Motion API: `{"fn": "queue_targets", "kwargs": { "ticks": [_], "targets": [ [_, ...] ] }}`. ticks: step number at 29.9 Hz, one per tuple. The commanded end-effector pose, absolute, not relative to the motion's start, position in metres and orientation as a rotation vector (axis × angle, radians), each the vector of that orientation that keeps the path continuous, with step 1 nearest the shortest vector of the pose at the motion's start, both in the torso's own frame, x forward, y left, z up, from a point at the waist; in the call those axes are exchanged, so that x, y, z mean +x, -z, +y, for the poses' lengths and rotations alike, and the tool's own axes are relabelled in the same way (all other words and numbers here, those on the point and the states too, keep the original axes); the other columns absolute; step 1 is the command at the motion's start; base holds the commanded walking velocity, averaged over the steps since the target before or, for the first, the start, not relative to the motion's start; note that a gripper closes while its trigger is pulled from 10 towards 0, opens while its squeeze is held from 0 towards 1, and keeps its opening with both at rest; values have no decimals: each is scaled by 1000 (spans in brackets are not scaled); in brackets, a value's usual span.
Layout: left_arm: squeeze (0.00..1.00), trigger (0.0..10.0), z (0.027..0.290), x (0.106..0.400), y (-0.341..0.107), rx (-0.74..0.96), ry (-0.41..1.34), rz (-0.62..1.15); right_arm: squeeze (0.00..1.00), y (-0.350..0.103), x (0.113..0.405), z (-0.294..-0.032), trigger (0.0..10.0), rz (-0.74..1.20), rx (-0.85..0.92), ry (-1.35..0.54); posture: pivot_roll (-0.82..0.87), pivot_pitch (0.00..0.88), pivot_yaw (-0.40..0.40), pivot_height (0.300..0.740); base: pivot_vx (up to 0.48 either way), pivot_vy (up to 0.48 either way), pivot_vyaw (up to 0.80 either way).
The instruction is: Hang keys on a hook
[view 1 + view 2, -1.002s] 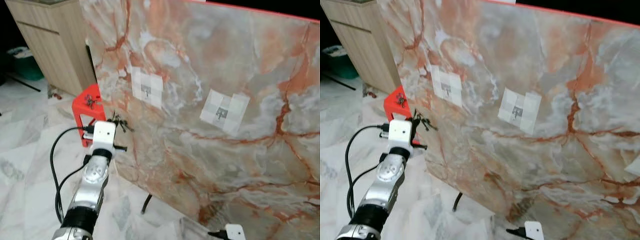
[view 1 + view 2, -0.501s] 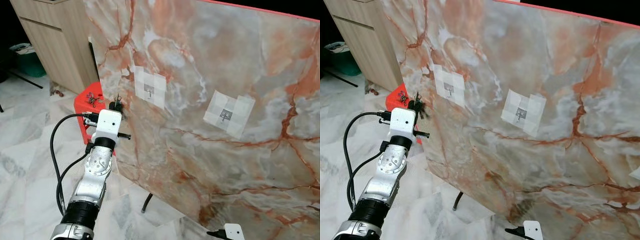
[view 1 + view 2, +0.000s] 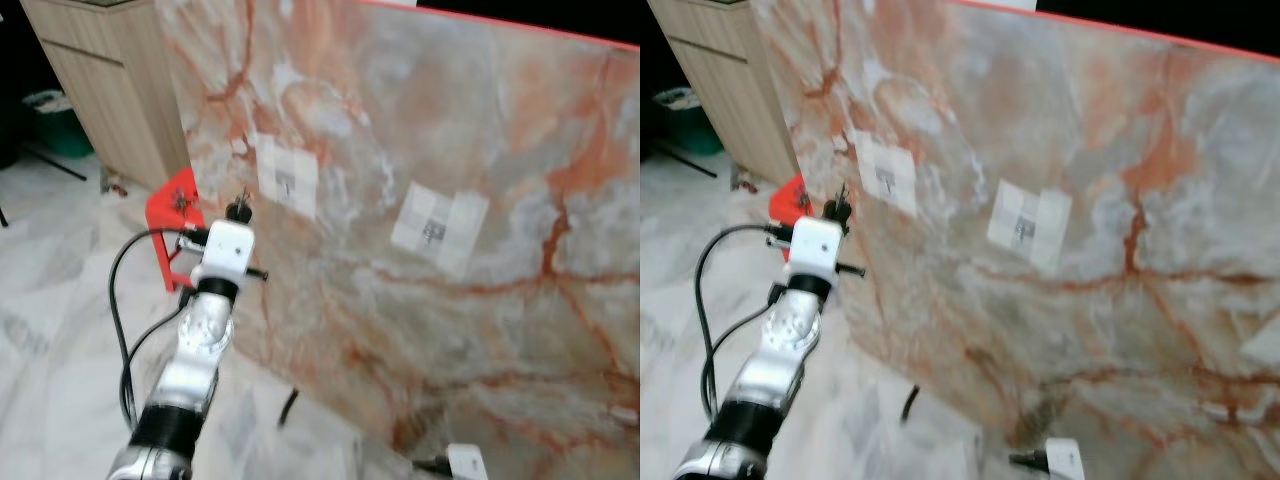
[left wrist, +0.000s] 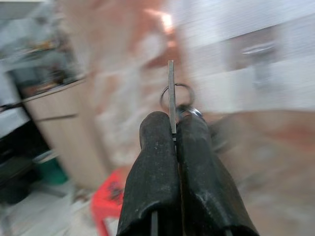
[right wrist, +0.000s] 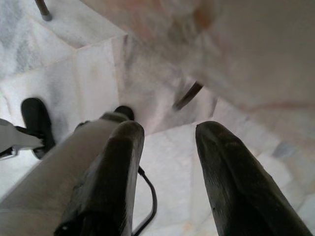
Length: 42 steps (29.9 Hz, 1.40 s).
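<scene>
Beside the left edge of the tilted marble-patterned panel [image 3: 470, 150], the left claw [image 4: 173, 129] is raised at the end of its silver arm, its two black fingers [image 4: 155, 162] pressed tight together on the keys [image 4: 172, 96]. A flat key blade stands straight up out of the pinch, seen edge-on in the left wrist view, and a thin metal ring hangs just behind the fingertips. From the head views the keys poke up above the white wrist block, close to the left hook [image 3: 285, 185], which sits on a pale taped patch on the panel; whether they touch the panel is too blurred to tell. A second hook [image 3: 436, 230] on a like patch is fixed further right, well apart from the claw. Behind the arm stands a red plastic stool [image 3: 168, 222] on the marble floor [image 3: 60, 290], with a wooden cabinet [image 3: 105, 80] and a green bin [image 3: 58, 128] beyond it. The right claw [image 5: 165, 137] hangs low over the floor, its fingers spread apart and holding nothing.
</scene>
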<state>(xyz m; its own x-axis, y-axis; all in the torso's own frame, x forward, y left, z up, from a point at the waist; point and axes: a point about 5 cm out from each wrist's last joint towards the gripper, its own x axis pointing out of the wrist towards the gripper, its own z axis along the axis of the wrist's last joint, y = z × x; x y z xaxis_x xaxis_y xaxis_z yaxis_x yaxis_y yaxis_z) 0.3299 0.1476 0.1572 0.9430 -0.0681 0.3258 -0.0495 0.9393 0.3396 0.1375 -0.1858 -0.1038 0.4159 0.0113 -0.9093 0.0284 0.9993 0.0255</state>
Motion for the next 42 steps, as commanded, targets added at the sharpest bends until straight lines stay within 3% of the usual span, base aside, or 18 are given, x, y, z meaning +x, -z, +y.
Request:
{"fn": "queue_targets", "kwargs": {
  "ticks": [1, 21, 27, 37, 42],
  "targets": [
    [0, 10000, 154, 330, -162, 377, -32, -348, 0, 103, 141, -185, 10000, 1126, 42, 12, -60, 20, -48, 740, 0, 0, 0],
    [0, 10000, 151, 333, -164, 459, -42, -359, 0, 102, 141, -186, 10000, 1125, 40, 14, -61, 28, -59, 740, 0, 0, 0],
    [0, 10000, 133, 338, -164, 416, 113, -349, 0, 102, 142, -187, 10000, 1125, 37, 14, -60, 27, -63, 740, 0, 0, 0],
    [0, 10000, 129, 344, -167, 429, 141, -351, 0, 102, 142, -186, 10000, 1125, 35, 11, -57, 27, -65, 740, 0, 0, 0],
    [0, 10000, 118, 346, -169, 396, 234, -348, 0, 102, 142, -187, 10000, 1124, 37, 14, -59, 25, -66, 740, 0, 0, 0]
  ]
}}
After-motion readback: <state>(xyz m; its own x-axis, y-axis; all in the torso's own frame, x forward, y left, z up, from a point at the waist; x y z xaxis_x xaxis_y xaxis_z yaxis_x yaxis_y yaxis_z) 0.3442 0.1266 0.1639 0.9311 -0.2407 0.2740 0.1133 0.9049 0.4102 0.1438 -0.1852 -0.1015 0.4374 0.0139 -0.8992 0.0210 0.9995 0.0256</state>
